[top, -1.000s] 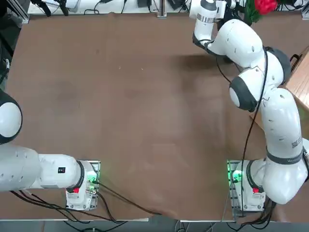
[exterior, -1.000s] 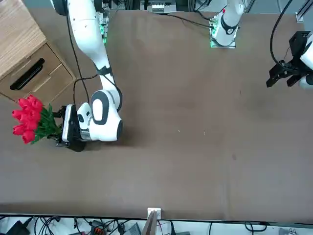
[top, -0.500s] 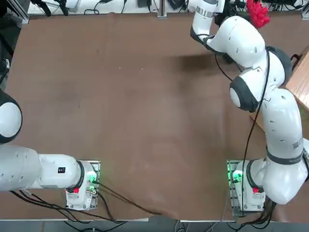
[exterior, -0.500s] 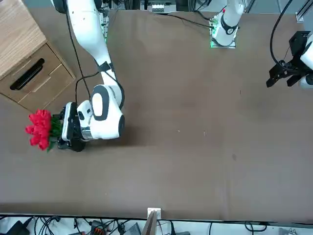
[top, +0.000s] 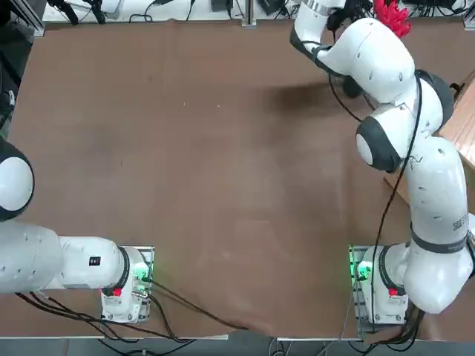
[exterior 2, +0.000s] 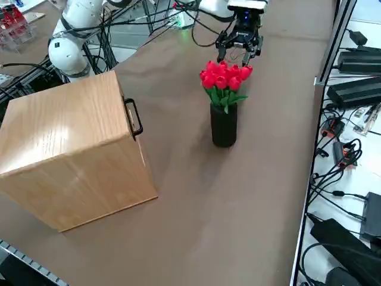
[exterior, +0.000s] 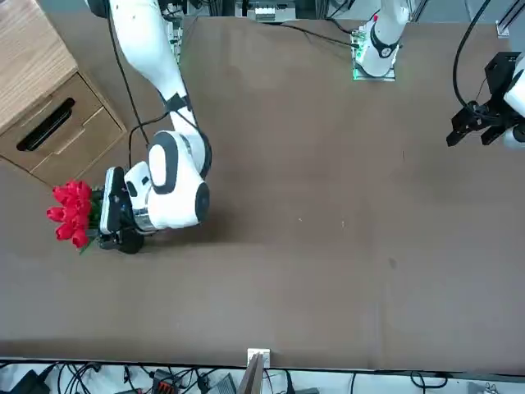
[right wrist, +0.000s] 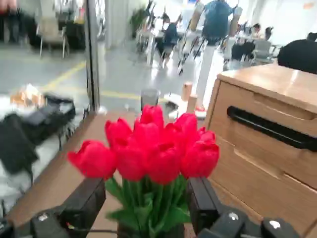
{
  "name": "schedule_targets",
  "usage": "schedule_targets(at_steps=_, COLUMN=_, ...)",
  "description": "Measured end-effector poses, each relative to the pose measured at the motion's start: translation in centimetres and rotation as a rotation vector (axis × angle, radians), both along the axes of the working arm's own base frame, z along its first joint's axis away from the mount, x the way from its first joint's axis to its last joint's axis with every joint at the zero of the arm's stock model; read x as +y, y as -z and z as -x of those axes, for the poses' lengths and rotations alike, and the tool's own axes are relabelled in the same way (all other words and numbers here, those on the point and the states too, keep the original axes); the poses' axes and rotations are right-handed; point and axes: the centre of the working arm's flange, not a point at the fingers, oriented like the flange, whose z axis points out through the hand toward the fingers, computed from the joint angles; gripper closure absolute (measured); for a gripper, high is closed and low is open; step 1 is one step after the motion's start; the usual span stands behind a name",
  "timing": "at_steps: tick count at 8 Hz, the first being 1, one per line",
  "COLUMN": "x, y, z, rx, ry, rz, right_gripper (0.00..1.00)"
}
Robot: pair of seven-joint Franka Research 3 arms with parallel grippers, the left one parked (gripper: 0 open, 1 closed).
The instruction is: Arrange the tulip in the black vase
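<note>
The tulip (exterior 2: 224,76), a bunch of red blooms over green leaves, stands upright in the black vase (exterior 2: 224,125) near the table's far edge. The blooms also show in the top view (top: 390,16) and the front view (exterior: 71,214). My right gripper (exterior 2: 240,52) is level with the blooms on the robot's side of them. It is open. In the wrist view its two dark fingers (right wrist: 89,198) flank the leaves, with the gripper (right wrist: 146,198) short of the stems and a gap on each side. In the front view the gripper (exterior: 98,218) hides most of the vase (exterior: 125,245).
A wooden drawer cabinet (exterior 2: 71,149) with a black handle (exterior 2: 134,118) stands close beside the vase, toward the robot's right. Cables and power units (exterior 2: 357,59) lie past the table's far edge. Brown tabletop (top: 208,148) stretches to the left.
The tulip bunch has dropped lower and drawn in toward the gripper, its blooms looking smaller in the front view. The arm's wrist has shifted slightly; the jaws stay wide.
</note>
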Motion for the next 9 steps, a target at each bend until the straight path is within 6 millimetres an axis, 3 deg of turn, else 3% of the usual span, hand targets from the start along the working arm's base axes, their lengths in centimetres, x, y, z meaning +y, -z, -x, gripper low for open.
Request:
schedule_targets(at_steps=6, x=3.7, y=-6.3, z=0.6, rx=0.442, ry=-0.391, rz=-0.360, right_gripper=0.00)
schedule_targets(at_steps=8, x=3.5, y=-7.0, z=0.6, rx=0.609, ry=-0.536, rz=-0.441, right_gripper=0.00)
schedule_targets(at_steps=9, x=2.2, y=-8.3, z=0.2, rx=0.665, ry=-0.613, rz=-0.500, right_gripper=0.00)
